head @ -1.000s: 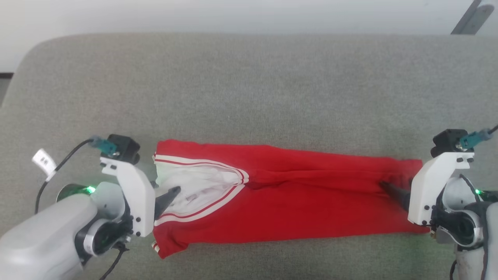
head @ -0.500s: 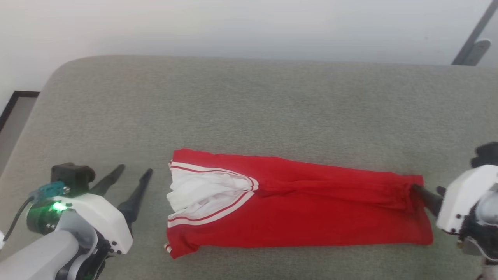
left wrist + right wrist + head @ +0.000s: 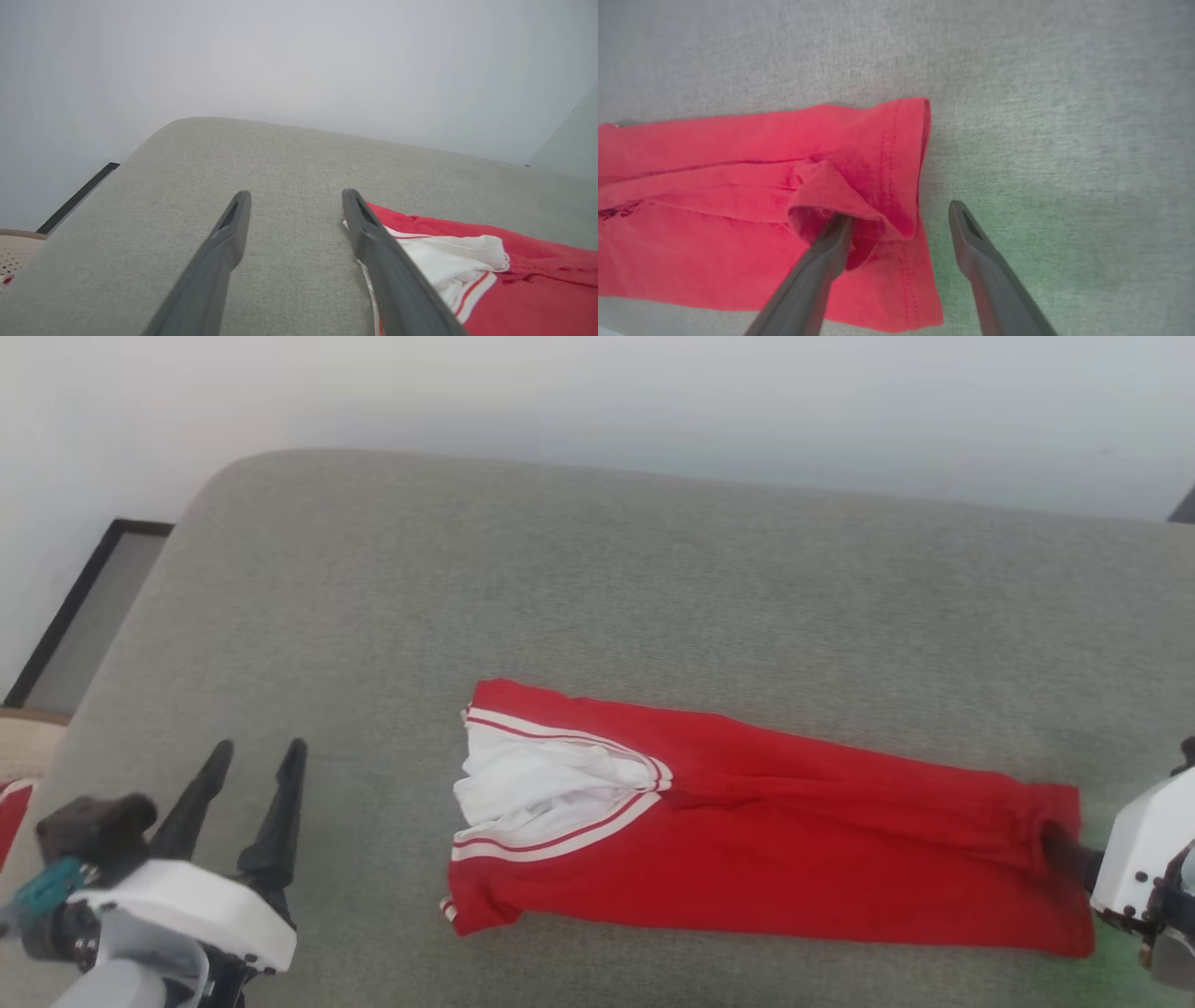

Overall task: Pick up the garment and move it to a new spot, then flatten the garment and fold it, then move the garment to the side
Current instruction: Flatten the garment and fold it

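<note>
Got the red jersey (image 3: 794, 868) folded long on the grey cushion (image 3: 560, 569), left tool (image 3: 260, 747) gaping well clear, right tool (image 3: 899, 212) apart too, one finger (image 3: 817, 270) under the hem (image 3: 920, 154).

Light was soft, even and fairly bright, with no hard shadows. The garment (image 3: 775, 859) threw only a thin dark line along its 6 o'clock edge onto the grey fabric surface (image 3: 653, 579). The wall toward 12 o'clock washed out to a featureless pale grey. A green tint stained the surface at 4 o'clock in the head view. In the right wrist view it spread from 3 to 5 o'clock, around the right gripper (image 3: 900, 212); that view was smeared, the weave blurred. The left gripper (image 3: 260, 747) looked soft at 8 o'clock in the head view. In the left wrist view the surface's far edge bowed.
</note>
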